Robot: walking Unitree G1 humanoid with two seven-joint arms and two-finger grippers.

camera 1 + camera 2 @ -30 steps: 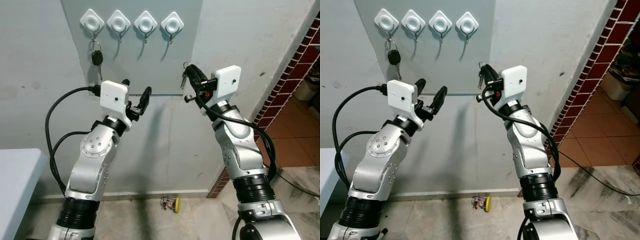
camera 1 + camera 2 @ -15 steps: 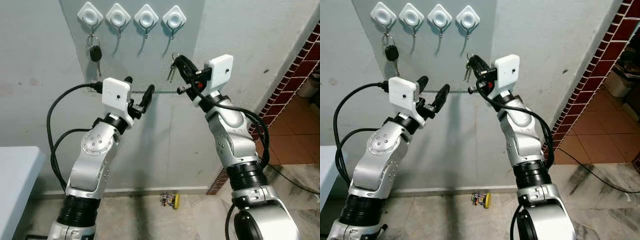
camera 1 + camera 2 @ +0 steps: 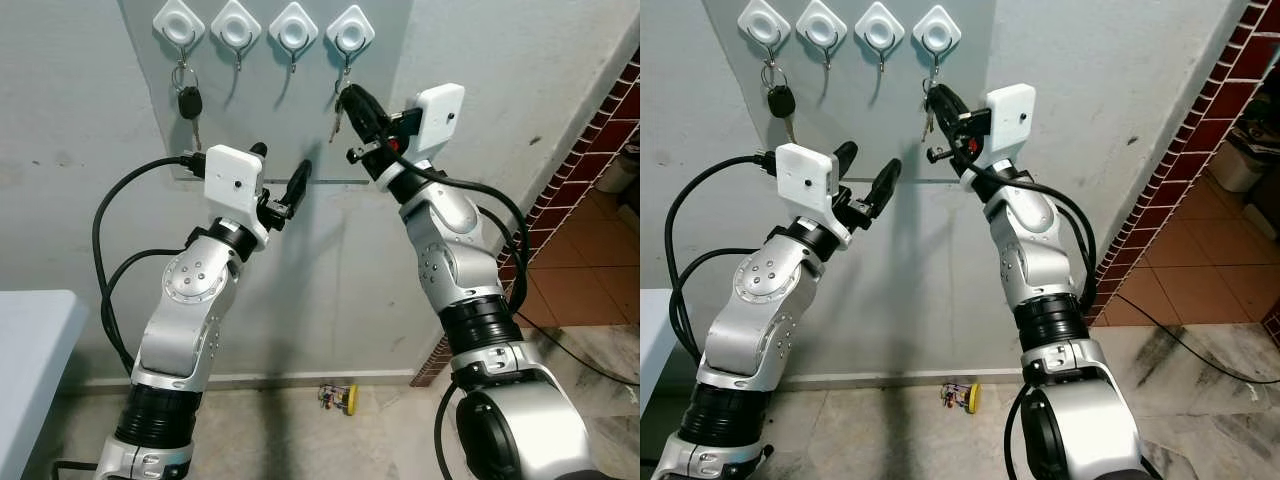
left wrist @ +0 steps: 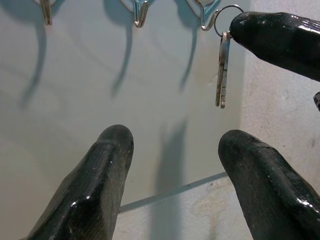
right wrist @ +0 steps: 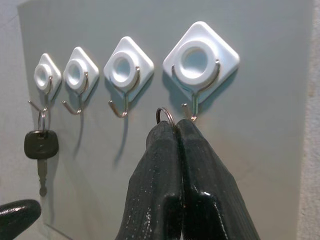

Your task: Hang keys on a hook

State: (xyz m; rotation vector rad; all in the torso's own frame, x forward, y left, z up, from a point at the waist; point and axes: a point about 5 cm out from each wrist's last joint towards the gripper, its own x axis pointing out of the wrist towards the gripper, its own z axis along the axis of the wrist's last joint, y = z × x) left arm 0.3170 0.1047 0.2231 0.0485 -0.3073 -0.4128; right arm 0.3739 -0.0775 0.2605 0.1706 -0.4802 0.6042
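Note:
Four white diamond-shaped hooks sit in a row on a grey panel on the wall. A black car key hangs from the leftmost hook. My right gripper is raised to just below the rightmost hook and is shut on a key ring. Its metal keys dangle below. The ring sits right at that hook's metal tip; I cannot tell whether it is over it. My left gripper is open and empty, lower and to the left, apart from the keys.
A red brick wall runs along the right. On the floor by the wall's foot lies a small yellow-wheeled object. A pale table corner stands at the lower left. Black cables loop beside my left arm.
My right gripper has carried the keys up and to the left, from beside the panel's lower right to just under the rightmost hook. The left arm has barely moved.

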